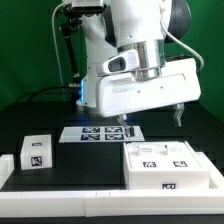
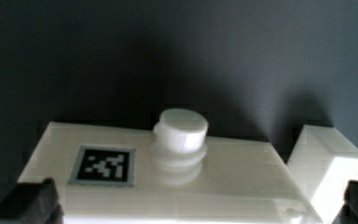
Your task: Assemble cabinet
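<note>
The cabinet is a large white box with black-and-white tags on its top and front. It lies on the dark table at the front of the exterior view's right. My gripper is open and hangs a little above and behind it, holding nothing. In the wrist view the cabinet fills the space below my gripper. It shows a square tag, a short white round peg and a raised white wall. The dark fingertips stand wide apart at either side of it.
A small white tagged cube stands at the exterior view's left. The marker board lies flat behind the middle of the table. A low white block sits at the far left edge. The arm's base rises behind.
</note>
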Controlling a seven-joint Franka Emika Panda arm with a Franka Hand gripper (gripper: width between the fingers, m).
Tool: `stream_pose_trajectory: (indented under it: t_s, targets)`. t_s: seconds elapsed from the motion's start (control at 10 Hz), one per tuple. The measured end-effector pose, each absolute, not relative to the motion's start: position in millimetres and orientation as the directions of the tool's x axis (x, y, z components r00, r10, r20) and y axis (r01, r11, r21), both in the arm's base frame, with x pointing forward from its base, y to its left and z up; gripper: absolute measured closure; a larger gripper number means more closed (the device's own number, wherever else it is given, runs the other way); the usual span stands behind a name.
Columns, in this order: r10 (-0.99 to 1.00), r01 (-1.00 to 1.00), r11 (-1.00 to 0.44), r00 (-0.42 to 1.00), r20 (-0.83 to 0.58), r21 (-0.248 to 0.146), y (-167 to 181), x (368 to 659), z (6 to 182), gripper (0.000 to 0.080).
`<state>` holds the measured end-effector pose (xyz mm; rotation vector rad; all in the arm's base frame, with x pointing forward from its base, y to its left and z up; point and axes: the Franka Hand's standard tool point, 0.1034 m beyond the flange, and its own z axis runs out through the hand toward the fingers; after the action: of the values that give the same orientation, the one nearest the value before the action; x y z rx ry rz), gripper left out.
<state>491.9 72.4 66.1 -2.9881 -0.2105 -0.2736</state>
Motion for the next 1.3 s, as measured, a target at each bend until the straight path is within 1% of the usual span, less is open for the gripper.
stream_pose_trajectory:
  t_s: [0.2, 0.3, 0.5, 0.7, 1.0, 1.2, 1.3]
  targets:
    - [0.065, 0.094, -0.987, 0.976, 0.208, -0.133, 61, 495, 62.5, 0.0002]
    - [0.009, 0.038, -0.988, 0.980, 0.198, -0.147, 62, 495, 62.3, 0.0002]
    - [0.030, 0.059, -0.988, 0.979, 0.200, -0.142, 62, 494, 61.4, 0.0002]
    - [0.021, 0.048, -0.989, 0.982, 0.187, -0.143, 60, 492, 55.2, 0.0002]
    - [0.029, 0.056, -0.987, 0.984, 0.175, -0.151, 71, 490, 47.0, 0.0002]
    - [0.043, 0.069, -0.986, 0.985, 0.167, -0.152, 69, 488, 37.9, 0.0002]
    - [0.045, 0.071, -0.986, 0.985, 0.167, -0.152, 70, 488, 38.2, 0.0002]
